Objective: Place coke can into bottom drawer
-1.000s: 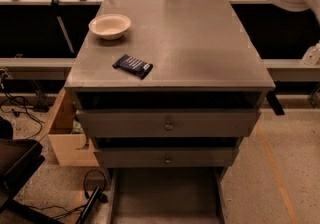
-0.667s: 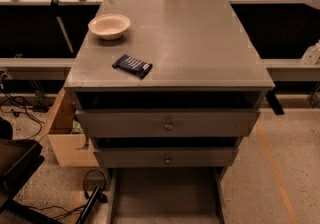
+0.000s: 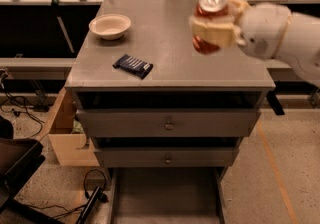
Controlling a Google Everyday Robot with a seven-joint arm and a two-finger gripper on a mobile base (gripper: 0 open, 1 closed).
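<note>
The coke can (image 3: 210,5), red with a silver top, is held upright in my gripper (image 3: 216,28), which is shut on it. The cream fingers (image 3: 212,32) wrap around the can's middle. The white arm reaches in from the right edge. Gripper and can hang above the right part of the grey cabinet top (image 3: 165,48). The bottom drawer (image 3: 165,195) is pulled open at the bottom of the view, its flat grey floor showing, well below and in front of the can.
A cream bowl (image 3: 110,25) stands at the cabinet's back left. A dark blue snack packet (image 3: 132,65) lies near the front left. Two upper drawers with round knobs (image 3: 169,124) are closed. A cardboard box (image 3: 67,135) and cables sit on the floor left.
The arm has swung from the far top right corner into view over the cabinet's right side, bringing the coke can down and forward with it.
</note>
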